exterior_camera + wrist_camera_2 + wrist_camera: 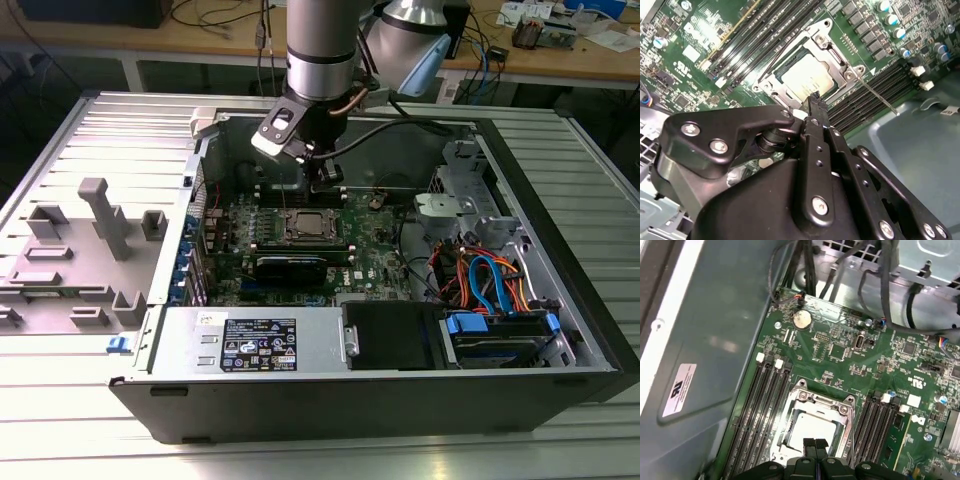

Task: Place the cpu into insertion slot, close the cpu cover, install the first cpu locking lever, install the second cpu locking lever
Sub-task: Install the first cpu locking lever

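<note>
Already the cpu (805, 77) lay in the slot (784, 64), with the cover (837, 60) down over it. The tool (815, 102), pinched shut and empty, hung just above the cpu. The lever (879, 96) step seemed in hand; it needed a careful push.

The cpu (805, 76) is silver-grey, the cpu cover (771, 84) silver, the motherboard (840, 371) green, the gripper (815, 444) black, the cables (490, 283) blue and orange.

Over insertion slot (800, 390): open air, gripper (815, 442) hanging just above | both flanks: low memory slots (757, 410), thin lever rod (880, 97) jutting from a corner | exterior view's near side: black card (290, 267) | exterior view's right: cable tangle (485, 285), drive cage (455, 185) | behind: case wall (400, 150) close
</note>
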Controlling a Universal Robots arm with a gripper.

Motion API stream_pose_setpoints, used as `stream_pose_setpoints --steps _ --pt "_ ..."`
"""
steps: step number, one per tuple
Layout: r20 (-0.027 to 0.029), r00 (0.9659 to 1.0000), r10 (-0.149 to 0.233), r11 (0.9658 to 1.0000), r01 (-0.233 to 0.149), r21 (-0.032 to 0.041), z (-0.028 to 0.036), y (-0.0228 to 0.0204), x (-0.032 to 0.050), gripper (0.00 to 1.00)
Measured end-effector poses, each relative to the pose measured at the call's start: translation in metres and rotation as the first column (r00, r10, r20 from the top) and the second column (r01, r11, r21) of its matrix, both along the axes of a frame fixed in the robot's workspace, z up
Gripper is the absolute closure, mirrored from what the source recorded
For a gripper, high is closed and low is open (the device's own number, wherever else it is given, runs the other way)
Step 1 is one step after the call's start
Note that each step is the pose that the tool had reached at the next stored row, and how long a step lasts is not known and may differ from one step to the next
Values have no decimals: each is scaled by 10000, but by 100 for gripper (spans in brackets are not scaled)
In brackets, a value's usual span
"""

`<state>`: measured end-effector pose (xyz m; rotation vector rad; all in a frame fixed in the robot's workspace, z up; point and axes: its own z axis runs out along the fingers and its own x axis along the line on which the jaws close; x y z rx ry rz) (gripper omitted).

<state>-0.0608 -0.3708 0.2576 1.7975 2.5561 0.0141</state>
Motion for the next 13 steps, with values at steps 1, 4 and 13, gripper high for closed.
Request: stream_pose_setpoints --steps 1,4,13 --pt "1 10000 71 10000 -71 0 0 0 0 89" --pt "0 9993 368 9993 -368 0 0 0 -1 89" --pt "0 9961 887 9961 -887 -1 0 -4 -11 89"
